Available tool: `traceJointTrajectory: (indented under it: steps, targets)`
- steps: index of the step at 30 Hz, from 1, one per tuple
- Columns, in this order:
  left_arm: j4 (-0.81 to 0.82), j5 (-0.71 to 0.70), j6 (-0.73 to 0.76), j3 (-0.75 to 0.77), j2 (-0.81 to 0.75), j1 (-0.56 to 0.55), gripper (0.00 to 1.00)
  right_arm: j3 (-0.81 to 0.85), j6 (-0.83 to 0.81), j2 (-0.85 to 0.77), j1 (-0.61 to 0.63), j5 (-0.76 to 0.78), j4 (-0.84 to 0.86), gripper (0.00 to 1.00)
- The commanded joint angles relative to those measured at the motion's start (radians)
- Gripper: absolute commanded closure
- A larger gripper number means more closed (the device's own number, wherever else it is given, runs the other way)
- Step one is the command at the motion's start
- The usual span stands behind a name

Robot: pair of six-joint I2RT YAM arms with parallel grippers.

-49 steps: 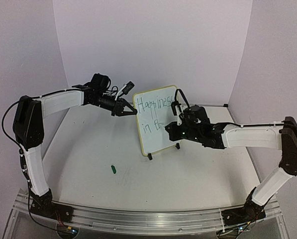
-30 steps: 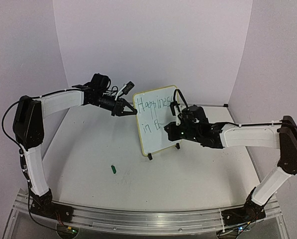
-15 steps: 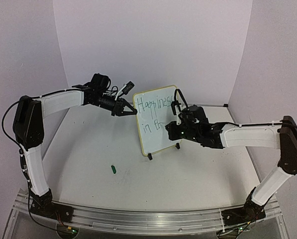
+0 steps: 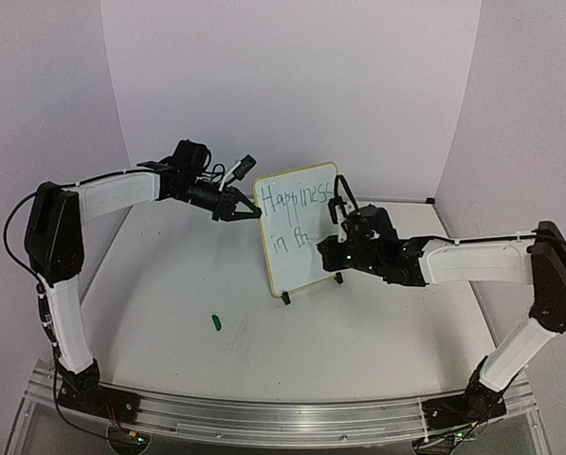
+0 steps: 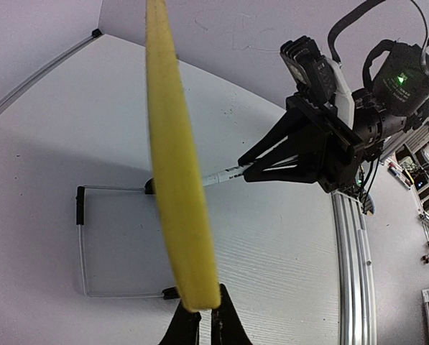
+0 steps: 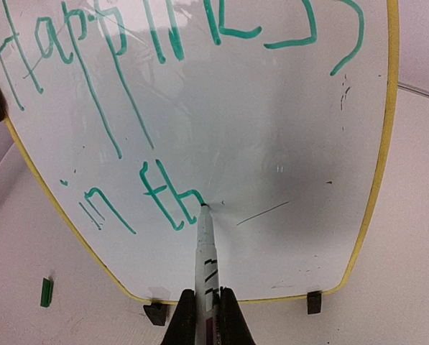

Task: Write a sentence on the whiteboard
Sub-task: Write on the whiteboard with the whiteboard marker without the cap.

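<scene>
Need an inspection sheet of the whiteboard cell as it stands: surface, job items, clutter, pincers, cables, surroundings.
Surface: white table, no spills seen.
Job's things: whiteboard upright on its feet; sentence reads "Happiness" above "in th", unfinished.
Clutter: green cap lying loose on the table, apart from the board.
Pincers: left pincer shut on the whiteboard's yellow edge; right pincer shut on the marker, tip on the board after "th".
Cables: black loop above the right wrist, near the board's top corner; black cable by the left shoulder.
Surroundings: plain walls; metal rail at the near edge.
</scene>
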Motion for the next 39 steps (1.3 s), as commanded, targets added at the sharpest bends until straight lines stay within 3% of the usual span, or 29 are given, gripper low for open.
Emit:
traceJointTrajectory:
  steps: [1,13,39]
  targets:
    - [-0.12,-0.015,0.011,0.0,0.012,-0.025,1.0,-0.033,0.029,-0.011,-0.004,0.023,0.016,1.0]
    - [-0.12,-0.015,0.011,-0.001,0.013,-0.026,1.0,-0.048,0.024,-0.096,-0.004,0.001,0.026,1.0]
    - [-0.121,-0.016,0.012,-0.001,0.009,-0.027,1.0,0.031,0.0,-0.001,-0.005,0.031,0.017,1.0]
